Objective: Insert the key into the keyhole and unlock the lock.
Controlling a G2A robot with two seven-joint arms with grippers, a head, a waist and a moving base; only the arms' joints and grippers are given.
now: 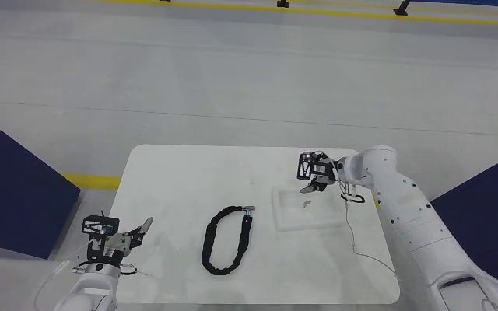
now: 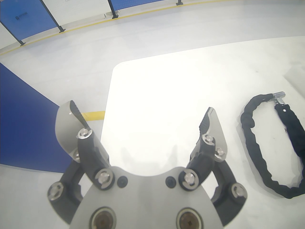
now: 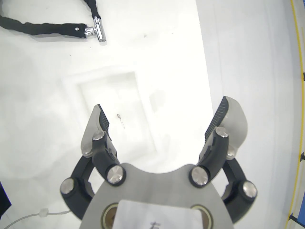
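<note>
Pale grey floor all around, a yellow line running across it and blue panels at the edges, and in the middle sits the white desk (image 1: 171, 179) with its rounded corners. On it, near the centre, lies the black fabric-sleeved chain lock (image 1: 209, 242), curled into a long closed loop. Its short chrome lock cylinder (image 1: 247, 208) joins the two ends at the far end of the loop. The keyhole is too small to make out.

Just to the right of the loop is a shallow white rectangular tray (image 1: 319, 220), flat on the desk. And there's the small silvery key (image 1: 306, 205), lying loose on the tray floor in its left half, apart from the lock and with nothing touching it.

Over to the right claw (image 3: 162, 103): it hangs above the far side of the tray with its jaws spread wide and nothing between them. In the right wrist view the key shows on the tray below, close beside one ribbed black pad (image 3: 104, 120).

The left claw (image 2: 141, 107) sits at the desk's near left corner, well away from the chain. Its jaws are also wide apart and it carries nothing.
</note>
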